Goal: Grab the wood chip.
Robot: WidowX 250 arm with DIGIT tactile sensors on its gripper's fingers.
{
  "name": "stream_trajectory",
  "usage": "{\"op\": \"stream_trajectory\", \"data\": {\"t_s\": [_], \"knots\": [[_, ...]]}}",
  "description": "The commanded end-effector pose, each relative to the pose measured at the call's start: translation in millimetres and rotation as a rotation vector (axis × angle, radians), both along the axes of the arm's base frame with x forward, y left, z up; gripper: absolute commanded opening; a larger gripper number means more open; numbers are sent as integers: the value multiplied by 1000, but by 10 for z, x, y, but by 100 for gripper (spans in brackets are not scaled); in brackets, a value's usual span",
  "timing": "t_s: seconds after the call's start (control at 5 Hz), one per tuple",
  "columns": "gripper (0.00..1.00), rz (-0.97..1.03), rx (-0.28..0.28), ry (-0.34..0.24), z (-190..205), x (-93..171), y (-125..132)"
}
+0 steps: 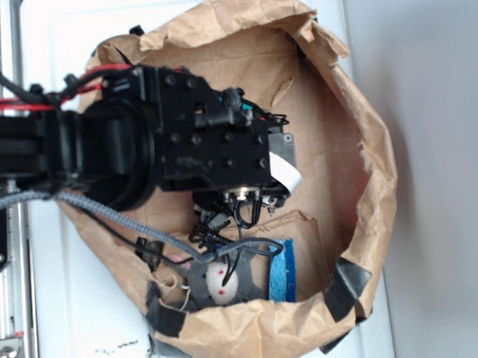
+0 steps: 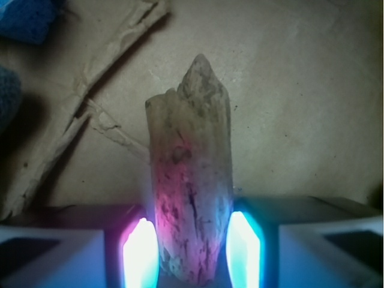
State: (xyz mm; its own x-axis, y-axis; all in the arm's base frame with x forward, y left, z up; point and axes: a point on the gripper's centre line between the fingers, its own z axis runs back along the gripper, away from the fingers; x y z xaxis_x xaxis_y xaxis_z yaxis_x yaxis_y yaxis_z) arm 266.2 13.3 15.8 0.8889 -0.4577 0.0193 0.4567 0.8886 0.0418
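The wood chip (image 2: 192, 156) is a long streaked sliver with a jagged far end, lying lengthwise on the brown paper floor in the wrist view. My gripper (image 2: 192, 246) straddles its near end. The glowing left pad (image 2: 141, 255) and right pad (image 2: 243, 252) press against its two sides, so the jaws are shut on it. I cannot tell whether the chip is lifted off the paper. In the exterior view the arm's black wrist (image 1: 221, 140) hangs over the bag and hides both the chip and the fingers.
A torn brown paper bag (image 1: 373, 165) with raised crumpled walls surrounds the work area. Torn paper flaps (image 2: 90, 84) lie left of the chip. A grey plush toy (image 1: 220, 283) and a blue cloth (image 1: 281, 280) sit at the bag's near wall. Cables (image 1: 130, 223) trail across.
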Motion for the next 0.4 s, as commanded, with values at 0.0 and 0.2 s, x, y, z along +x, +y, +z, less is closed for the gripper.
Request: {"op": "stream_trajectory", "data": {"t_s": [0.0, 0.2], "knots": [[0, 77, -102, -90, 753, -61, 110], [0, 160, -153, -93, 1142, -161, 198]]}}
